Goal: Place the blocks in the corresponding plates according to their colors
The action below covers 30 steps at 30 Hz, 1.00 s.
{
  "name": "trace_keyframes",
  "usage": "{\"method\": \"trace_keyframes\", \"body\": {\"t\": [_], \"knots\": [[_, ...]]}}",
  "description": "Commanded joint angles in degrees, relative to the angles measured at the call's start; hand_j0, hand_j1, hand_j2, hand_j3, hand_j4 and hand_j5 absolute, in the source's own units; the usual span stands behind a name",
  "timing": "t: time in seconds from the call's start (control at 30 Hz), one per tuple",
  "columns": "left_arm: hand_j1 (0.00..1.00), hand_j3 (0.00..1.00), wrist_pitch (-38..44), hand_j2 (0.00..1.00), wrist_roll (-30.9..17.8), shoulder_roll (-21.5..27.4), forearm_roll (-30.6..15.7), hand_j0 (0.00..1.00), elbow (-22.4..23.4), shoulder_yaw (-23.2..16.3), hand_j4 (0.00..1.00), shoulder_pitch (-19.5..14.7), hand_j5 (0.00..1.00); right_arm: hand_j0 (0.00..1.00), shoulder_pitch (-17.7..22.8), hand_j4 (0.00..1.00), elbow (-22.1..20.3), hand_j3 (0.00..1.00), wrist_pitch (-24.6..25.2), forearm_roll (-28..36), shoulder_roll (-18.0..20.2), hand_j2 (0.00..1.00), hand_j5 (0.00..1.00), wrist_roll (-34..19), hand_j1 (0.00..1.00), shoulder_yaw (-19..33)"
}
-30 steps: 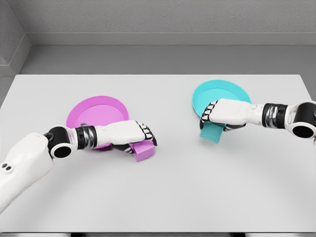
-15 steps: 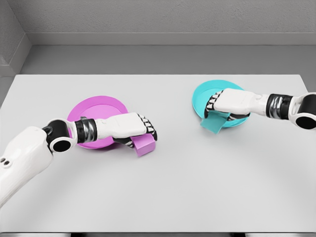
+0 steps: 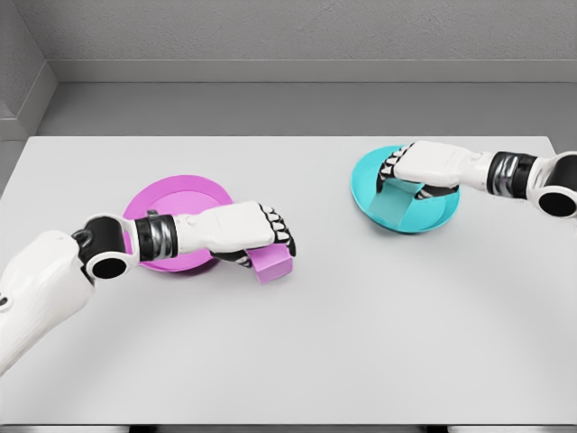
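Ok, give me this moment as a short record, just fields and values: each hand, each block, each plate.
left hand: shut on purple block
purple block: held just right of purple plate, not over it
purple plate: on table, left side, partly hidden by the left forearm
right hand: shut on teal block
teal block: held over teal plate
teal plate: on table, right side
table: light grey

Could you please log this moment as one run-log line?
left hand: holds purple block, beside purple plate | right hand: holds teal block over teal plate
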State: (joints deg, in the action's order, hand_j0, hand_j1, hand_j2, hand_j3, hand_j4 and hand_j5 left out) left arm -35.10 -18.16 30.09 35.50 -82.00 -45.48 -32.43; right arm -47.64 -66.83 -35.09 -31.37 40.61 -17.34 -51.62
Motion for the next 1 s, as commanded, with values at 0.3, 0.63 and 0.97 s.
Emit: {"method": "trace_keyframes", "body": {"t": [0.3,0.63,0.97], "knots": [[0.59,0.59,0.1,0.59,-0.7,4.0,-0.4,0.59,-6.6,3.4,0.59,3.0,0.59,0.61,-0.8,0.61,5.3,0.61,0.1,0.3,-1.5,0.61,0.61,-0.1,0.61,1.7],[0.59,0.59,0.1,0.59,-1.7,6.5,-0.8,0.59,-13.3,4.4,0.59,7.2,0.59,1.00,-1.1,1.00,5.5,1.00,0.1,0.3,-1.4,1.00,1.00,0.0,1.00,3.5],[0.59,0.59,0.1,0.59,-1.8,9.7,-1.6,0.59,-14.5,8.1,0.59,10.5,0.59,1.00,1.7,1.00,-0.6,1.00,0.1,6.1,7.8,1.00,1.00,0.4,1.00,7.0]]}}
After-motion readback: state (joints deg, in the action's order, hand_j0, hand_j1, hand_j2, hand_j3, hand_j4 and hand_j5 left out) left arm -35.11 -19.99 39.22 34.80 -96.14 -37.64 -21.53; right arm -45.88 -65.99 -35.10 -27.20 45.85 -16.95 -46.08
